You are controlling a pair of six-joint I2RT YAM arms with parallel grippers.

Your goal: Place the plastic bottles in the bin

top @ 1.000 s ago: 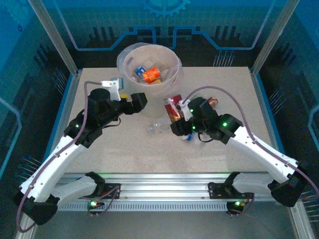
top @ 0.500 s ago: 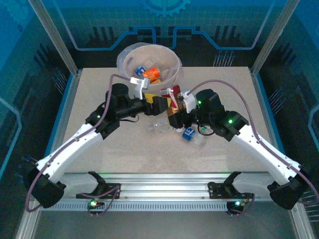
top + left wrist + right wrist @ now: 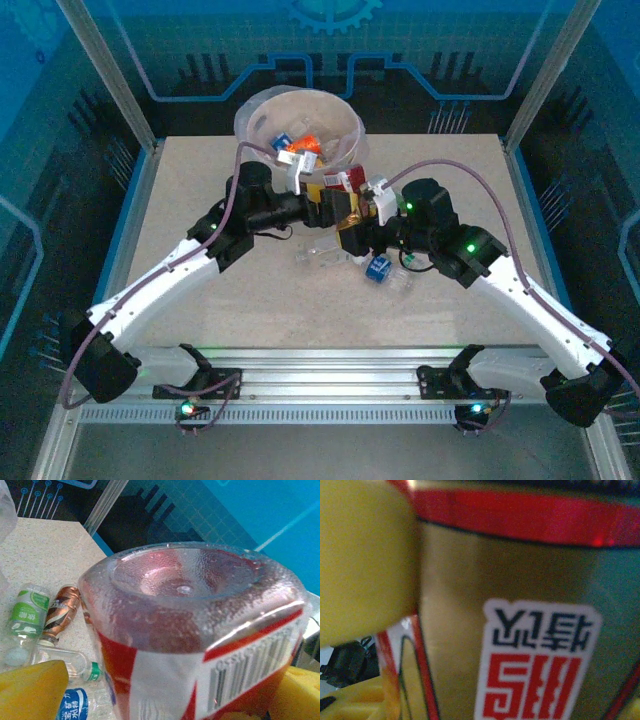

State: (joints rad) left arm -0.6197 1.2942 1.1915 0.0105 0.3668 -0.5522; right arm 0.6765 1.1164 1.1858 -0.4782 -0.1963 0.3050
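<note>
Top view, bin: the bin (image 3: 242, 128) stands at the far middle of the desk (image 3: 190, 170), with an orange-labelled bottle (image 3: 305, 149) and a few others already inside.
Top view, red-and-gold bottle: the red-and-gold bottle (image 3: 345, 200) is off the desk, just in front of the bin, between the two claws.
Top view, right claw: the right claw (image 3: 362, 222) is closed partway on this bottle and carries it.
Top view, left claw: the left claw (image 3: 328, 207) meets the same bottle from the other side.
Top view, loose bottles: a clear bottle (image 3: 325, 253) and a blue-labelled bottle (image 3: 380, 270) lie on the desk just below the claws.
Left wrist, claw state: the jaws are spread wide. The bottle's dimpled base sits between the yellow pads (image 3: 30, 690), and the left-hand pad is apart from it, so there is no grip.
Left wrist, beyond: a green-labelled bottle (image 3: 25, 612) and a copper-labelled bottle (image 3: 60, 610) lie side by side on the desk.
Right wrist, contact: a yellow pad (image 3: 365, 555) presses flat on the gold label.
Handling, weight: probably very light, since it looks empty.
Handling, wall: likely thin and springy, so it would dent under a hard squeeze.
Handling, surface: the glossy label film could slide on the pads.
Handling, where to hold: across the labelled body, near the moulded base, which looks like the stiffest part.
</note>
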